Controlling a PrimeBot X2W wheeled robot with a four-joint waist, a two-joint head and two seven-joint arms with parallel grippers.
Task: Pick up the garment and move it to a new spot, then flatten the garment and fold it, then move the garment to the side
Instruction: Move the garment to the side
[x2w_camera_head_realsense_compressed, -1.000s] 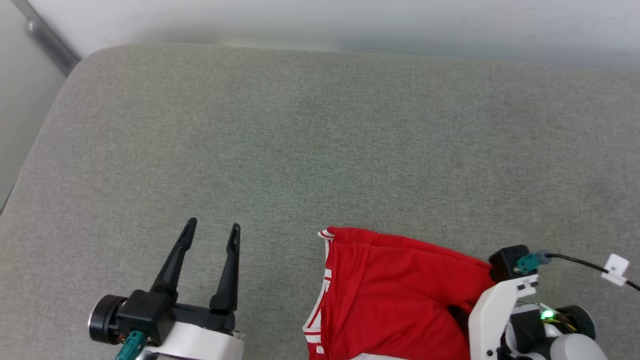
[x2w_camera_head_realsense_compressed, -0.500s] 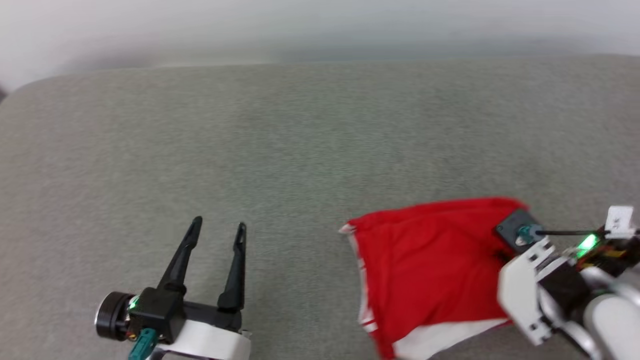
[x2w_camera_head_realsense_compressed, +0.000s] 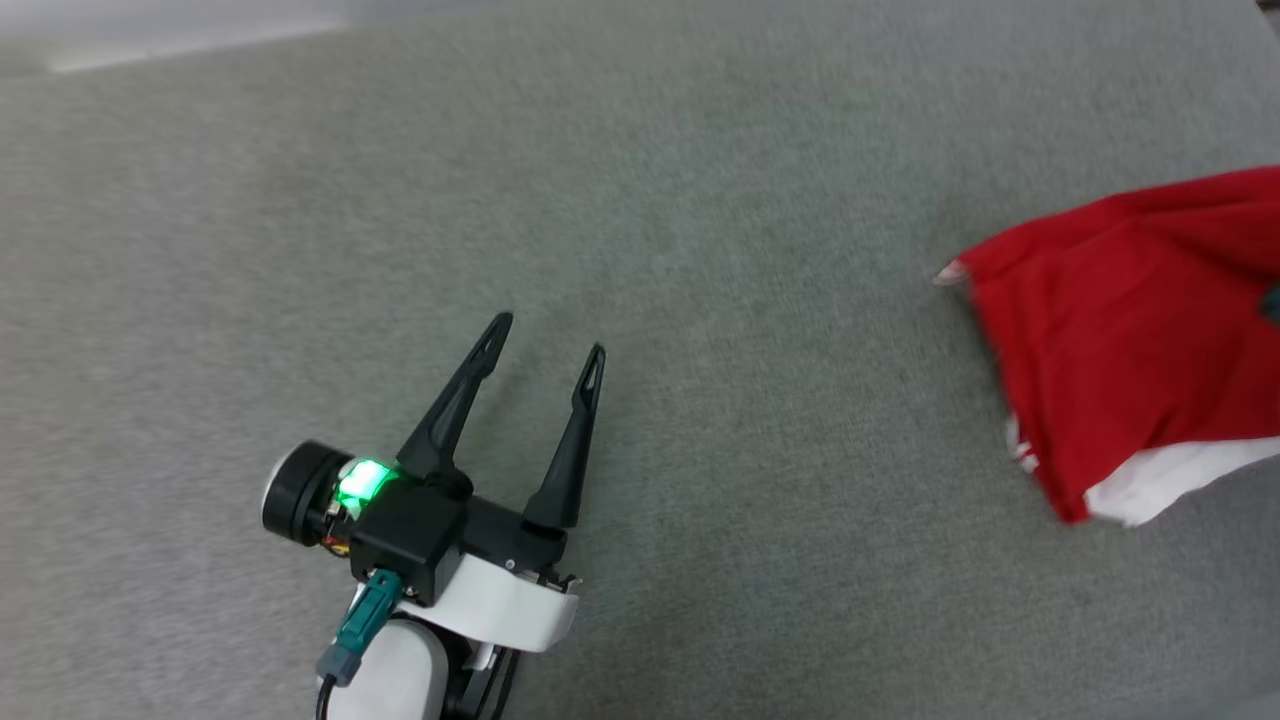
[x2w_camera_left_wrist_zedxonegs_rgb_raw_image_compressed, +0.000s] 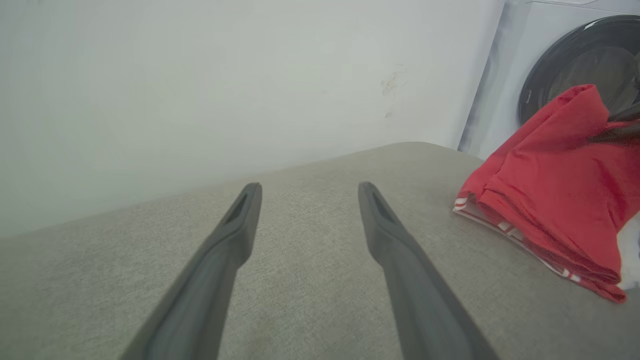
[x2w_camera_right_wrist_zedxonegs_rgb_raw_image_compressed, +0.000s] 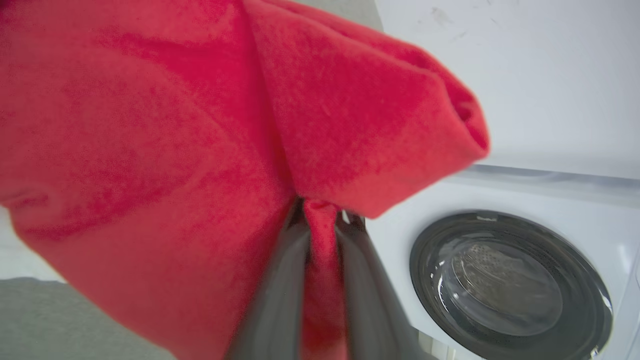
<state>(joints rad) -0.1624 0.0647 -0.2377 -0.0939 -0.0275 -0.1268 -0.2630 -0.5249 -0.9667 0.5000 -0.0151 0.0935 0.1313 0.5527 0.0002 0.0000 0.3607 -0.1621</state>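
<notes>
One fold of the garment (x2w_camera_head_realsense_compressed: 1120, 330) is sitting pinched in my right hand (x2w_camera_right_wrist_zedxonegs_rgb_raw_image_compressed: 324, 215); it is hanging well right of my left hand (x2w_camera_head_realsense_compressed: 548, 335), which is standing wide and empty.

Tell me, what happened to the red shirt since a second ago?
The right gripper pinched shut on a fold of the garment and lifted that end, so it now hangs bunched instead of lying on the grey cushion. The head camera turned too, so I cannot tell any sideways shift. The left gripper stayed open, holding nothing, above the cushion.
</notes>
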